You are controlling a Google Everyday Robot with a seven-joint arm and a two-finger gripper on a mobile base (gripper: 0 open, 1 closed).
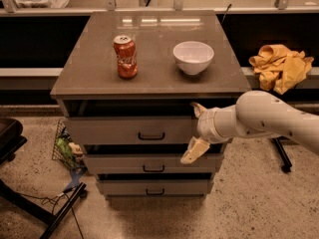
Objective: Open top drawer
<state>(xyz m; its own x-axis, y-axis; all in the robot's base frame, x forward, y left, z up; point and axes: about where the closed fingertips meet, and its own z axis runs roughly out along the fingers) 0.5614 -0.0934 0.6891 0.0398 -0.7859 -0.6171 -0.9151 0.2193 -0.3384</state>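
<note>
The top drawer (124, 130) is the tallest-fronted of three grey-brown drawers under the cabinet top, with a small black bar handle (151, 136) at centre. Its front stands slightly forward, with a dark gap above it. My gripper (195, 132) is in front of the right part of that drawer front, to the right of the handle. It is open: one cream finger (198, 108) points up at the drawer's upper edge, the other (194, 150) points down by its lower edge. It holds nothing.
A red cola can (125, 57) and a white bowl (193, 57) stand on the cabinet top (149, 78). Two lower drawers (152, 164) sit below. A yellow cloth (280, 65) lies on the right ledge. A black chair base (30, 203) and a small basket (65, 148) stand at the left.
</note>
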